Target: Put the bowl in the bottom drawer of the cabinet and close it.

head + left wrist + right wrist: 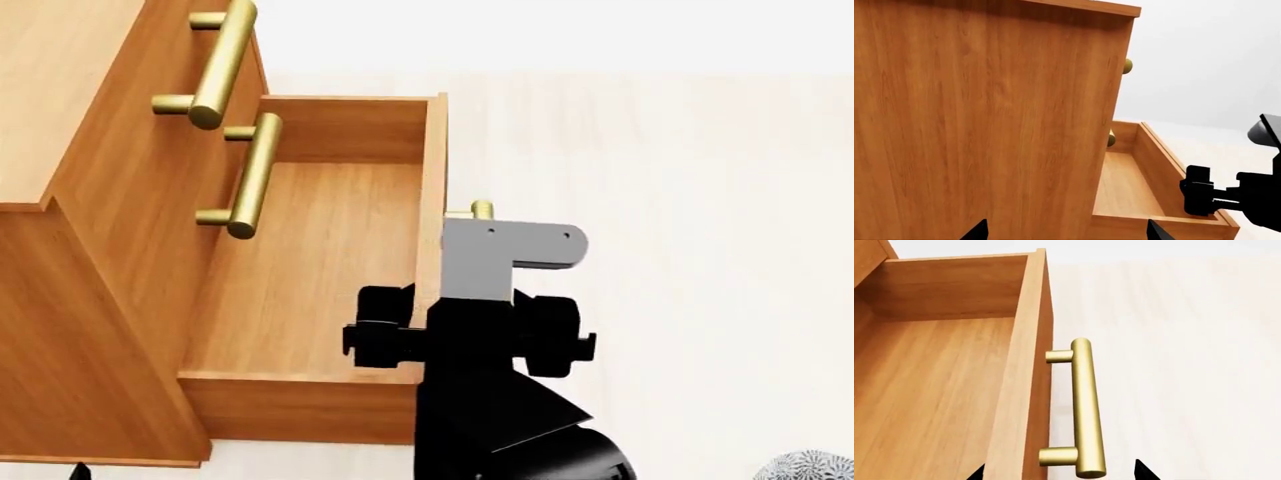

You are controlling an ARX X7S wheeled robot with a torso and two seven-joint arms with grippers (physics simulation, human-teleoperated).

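Right gripper (pixel 1057 472), jaws apart, hangs over the pulled-out bottom drawer's (pixel 314 260) brass handle (pixel 1084 405); left gripper's (pixel 1064 232) jaws apart beside the cabinet (pixel 981 120)

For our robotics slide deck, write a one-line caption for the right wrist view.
Right gripper open over the brass handle of the pulled-out, empty bottom drawer.

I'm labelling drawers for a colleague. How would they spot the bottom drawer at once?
Find the orange-brown wooden cabinet. Of its three stacked drawers, the bottom drawer is the lowest; unlike the two shut ones above, it is pulled out, its inside bare.
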